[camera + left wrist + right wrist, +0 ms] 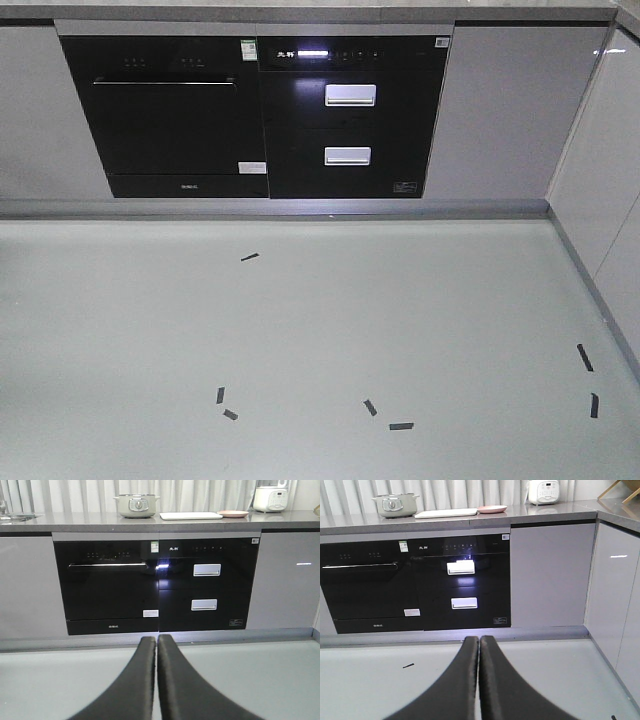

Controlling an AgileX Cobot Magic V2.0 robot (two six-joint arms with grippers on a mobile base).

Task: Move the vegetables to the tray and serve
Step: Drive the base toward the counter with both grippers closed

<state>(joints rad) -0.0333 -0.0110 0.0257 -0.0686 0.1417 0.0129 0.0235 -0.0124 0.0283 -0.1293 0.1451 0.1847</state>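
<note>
The cream-white tray (pixel 191 515) lies flat on the grey countertop (pixel 75 520), far from both arms; the right wrist view also shows the tray (pixel 446 513). A pink plate (pixel 233 513) sits just right of it, and that plate (pixel 492 509) shows in the right wrist view too. The vegetables are out of view. My left gripper (pixel 156 639) is shut with nothing between its fingers, low over the floor and facing the cabinets. My right gripper (pixel 479 639) is shut and empty as well, at a similar distance from the counter.
A grey pot (pixel 136 505) stands left of the tray; a white rice cooker (pixel 270 497) stands at the right. Under the counter are a black dishwasher (pixel 165 115) and a black drawer unit (pixel 348 115). Black tape marks (pixel 400 425) dot the grey floor. White cabinets (pixel 610 190) close off the right side.
</note>
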